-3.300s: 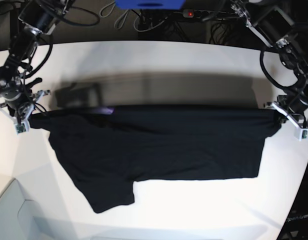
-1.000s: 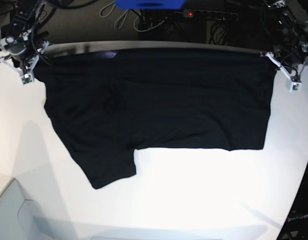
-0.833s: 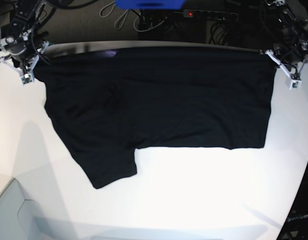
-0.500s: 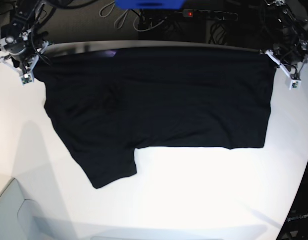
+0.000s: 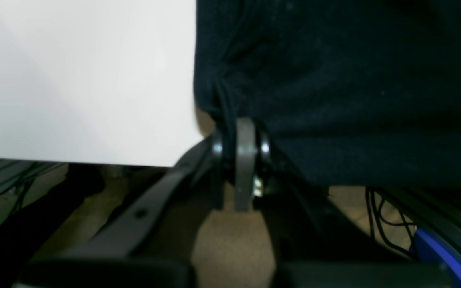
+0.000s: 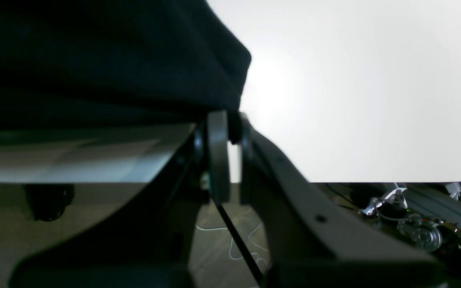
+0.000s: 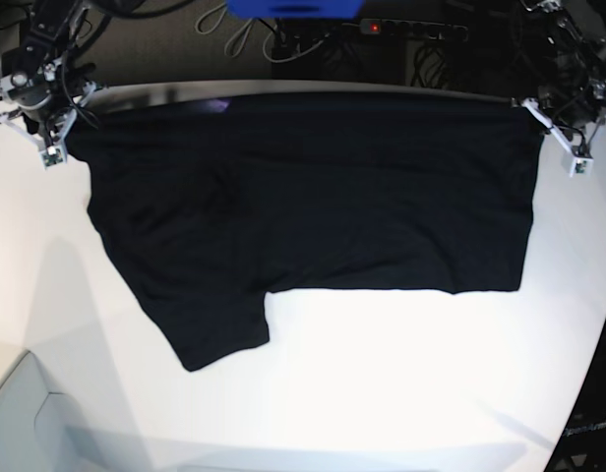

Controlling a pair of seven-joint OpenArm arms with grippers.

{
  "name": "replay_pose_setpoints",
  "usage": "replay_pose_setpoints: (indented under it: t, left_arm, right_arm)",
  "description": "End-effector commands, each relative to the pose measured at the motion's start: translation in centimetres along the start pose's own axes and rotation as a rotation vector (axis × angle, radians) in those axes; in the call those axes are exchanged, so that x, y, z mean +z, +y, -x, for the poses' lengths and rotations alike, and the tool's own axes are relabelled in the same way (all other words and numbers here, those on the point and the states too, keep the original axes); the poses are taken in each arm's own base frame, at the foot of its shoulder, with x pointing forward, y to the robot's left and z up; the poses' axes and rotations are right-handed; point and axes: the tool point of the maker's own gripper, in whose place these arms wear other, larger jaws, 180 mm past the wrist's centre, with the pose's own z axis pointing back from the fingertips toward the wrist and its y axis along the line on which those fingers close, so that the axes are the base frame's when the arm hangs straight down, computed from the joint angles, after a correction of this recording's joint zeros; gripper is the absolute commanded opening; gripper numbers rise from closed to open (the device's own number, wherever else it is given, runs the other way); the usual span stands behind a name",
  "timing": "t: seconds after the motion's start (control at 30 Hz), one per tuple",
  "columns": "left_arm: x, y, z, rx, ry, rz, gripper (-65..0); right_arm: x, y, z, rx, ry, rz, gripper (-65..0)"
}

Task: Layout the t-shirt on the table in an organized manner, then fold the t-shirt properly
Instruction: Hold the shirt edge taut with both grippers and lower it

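So the black t-shirt [image 7: 313, 197] is stretched between the grippers across the far half of the white table [image 7: 401, 383], with its top edge held up above the table and the rest lying on it. Starting at the far left of the base view: the right gripper [image 7: 59, 128] is clamped tight on the shirt's far-left corner, jaws pressed together with just a pinch of cloth between them. The right wrist view shows that nicely, the fabric bunching down into the closed fingers [image 6: 218, 152] just past the table edge. Near that corner there's a tiny purple patch [image 7: 216, 104] on the far hem. Lower left, one sleeve [image 7: 210, 329] sticks out toward the near side, lying flat. The body of the shirt looks pretty smooth, only faint wrinkles around the left-middle. Over at the far right, the left gripper [image 7: 556, 136] is pinched closed on the shirt's far-right corner too; its wrist view shows the cloth gathered into the fingers [image 5: 245, 160].
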Motion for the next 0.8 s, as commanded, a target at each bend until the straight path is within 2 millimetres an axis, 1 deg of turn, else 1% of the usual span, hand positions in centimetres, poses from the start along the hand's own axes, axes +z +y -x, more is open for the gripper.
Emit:
replay_pose_setpoints:
  t: [0.0,0.1,0.57,0.63,0.77]
  left_arm:
    - [0.68,1.21,-0.68,-0.012,-0.016,-0.04,-64.6]
    - [0.68,1.21,-0.68,-0.012,-0.016,-0.04,-64.6]
    - [0.68,1.21,-0.81,-0.012,-0.019,-0.04,-64.6]
    - [0.68,1.21,-0.95,-0.011,-0.022,-0.04,-64.6]
    - [0.68,1.21,-1.02,-0.011,-0.023,-0.04,-64.6]
  right_arm:
    - [0.47,-1.62,-0.21,0.005,0.002,0.058,-65.0]
    - [0.43,-1.28,-0.2,-0.004,0.001,0.052,-65.0]
    - [0.4,-1.17,-0.35,-0.002,-0.002,0.049,-65.0]
    - [0.36,-1.3,-0.95,-0.005,-0.015,0.052,-65.0]
    - [0.37,-1.49,-1.1,-0.01,-0.019,0.057,-65.0]
